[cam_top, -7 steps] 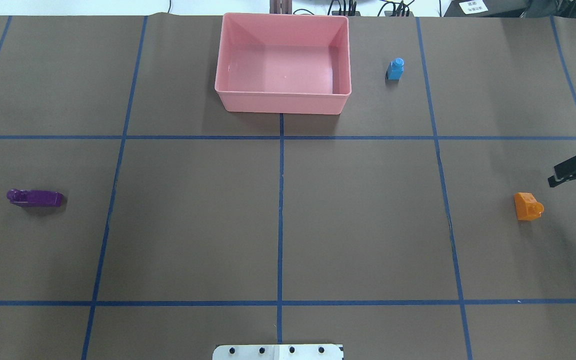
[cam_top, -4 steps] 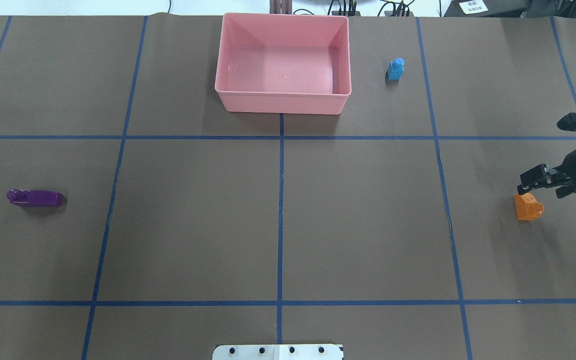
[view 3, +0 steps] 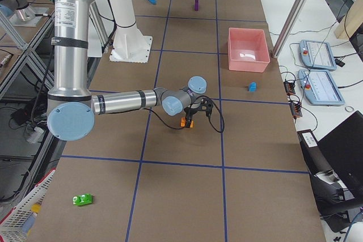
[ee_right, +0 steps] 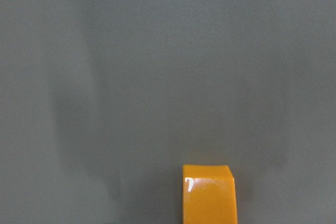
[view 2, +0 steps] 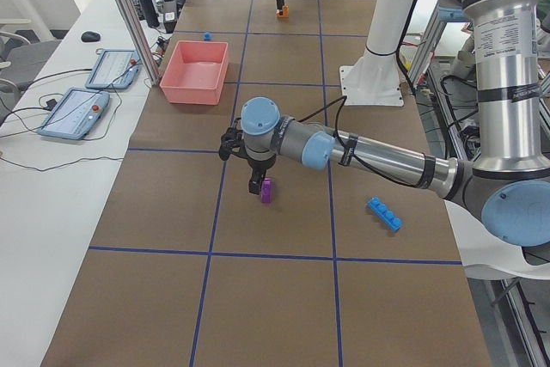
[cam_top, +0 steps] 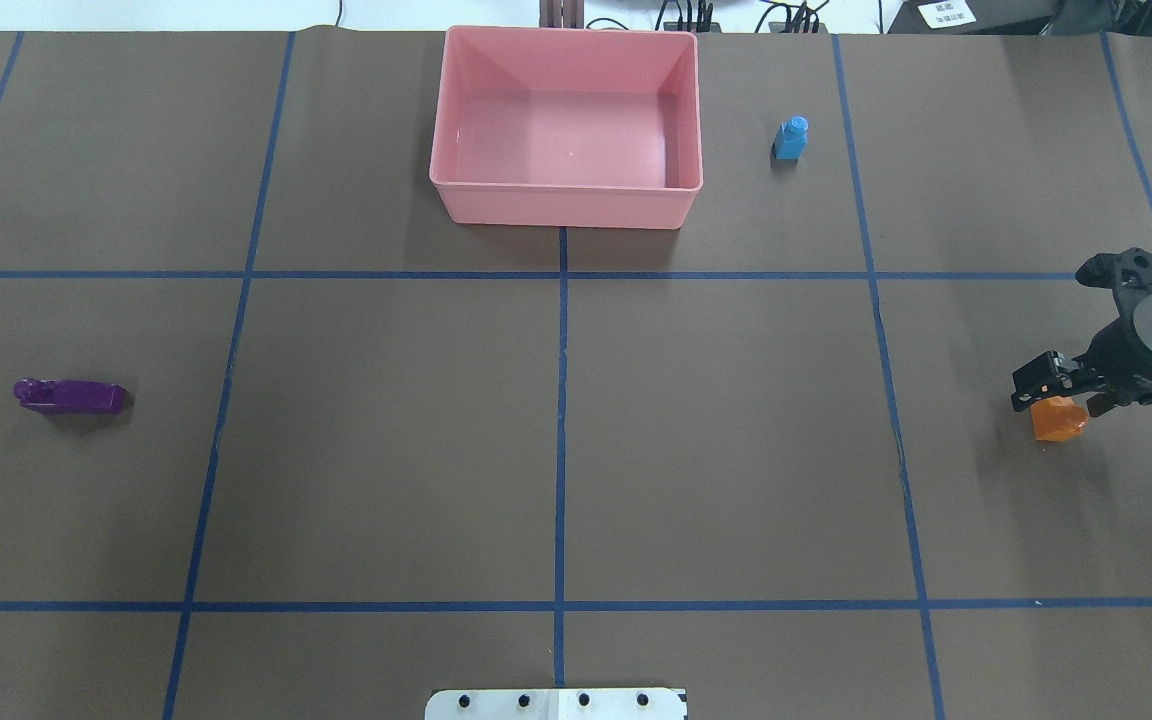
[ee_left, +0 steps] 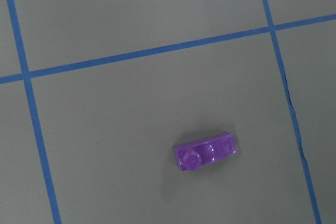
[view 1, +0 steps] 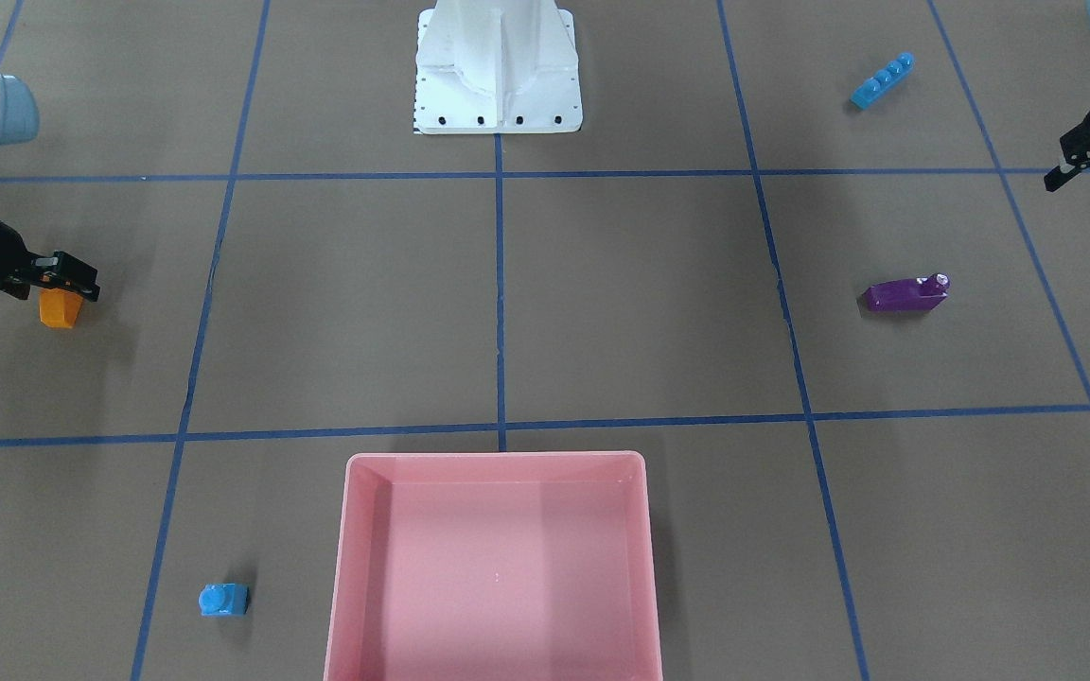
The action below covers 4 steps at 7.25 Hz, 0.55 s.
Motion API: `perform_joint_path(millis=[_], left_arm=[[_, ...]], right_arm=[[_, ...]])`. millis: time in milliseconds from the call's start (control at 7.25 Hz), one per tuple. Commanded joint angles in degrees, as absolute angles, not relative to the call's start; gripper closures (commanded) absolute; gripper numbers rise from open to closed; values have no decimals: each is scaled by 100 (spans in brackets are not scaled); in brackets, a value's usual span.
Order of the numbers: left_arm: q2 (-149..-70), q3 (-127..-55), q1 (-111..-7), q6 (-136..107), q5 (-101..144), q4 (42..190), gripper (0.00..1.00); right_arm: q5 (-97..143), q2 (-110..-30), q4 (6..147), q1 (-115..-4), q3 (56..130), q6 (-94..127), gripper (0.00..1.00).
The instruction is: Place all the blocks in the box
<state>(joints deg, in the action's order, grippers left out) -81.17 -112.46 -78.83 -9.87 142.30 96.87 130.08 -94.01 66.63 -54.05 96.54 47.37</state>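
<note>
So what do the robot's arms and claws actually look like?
The left arm and right arm are silver-grey metal tubes with pale blue caps at the joints and black bands. A thin black cable loops beside each wrist. The left gripper and right gripper are black two-pronged claws.

Box (cam_top: 566, 205) at far edge of table (cam_top: 386, 450), on centre line; cube (cam_top: 791, 138) near its right side; long brick (cam_top: 71, 396) far left, sloped brick (cam_top: 1058, 422) far right, both mid-depth; four-stud brick (view 1: 882, 80) left, nearer robot base (view 1: 498, 66); second cube (view 3: 83, 199) at right end, base side.
</note>
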Motion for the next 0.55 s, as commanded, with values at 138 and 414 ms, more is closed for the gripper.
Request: perform_joint_path(millis=[138, 414], left_arm=[[-8287, -11250, -7823, -1404, 14221, 9677, 0], [-8541, -11250, -7456, -1354, 13758, 9694, 2]], right_arm=[[12964, -9457, 6662, -5405, 9624, 4711, 100], [13034, -9274, 6749, -5519, 9851, 4790, 100]])
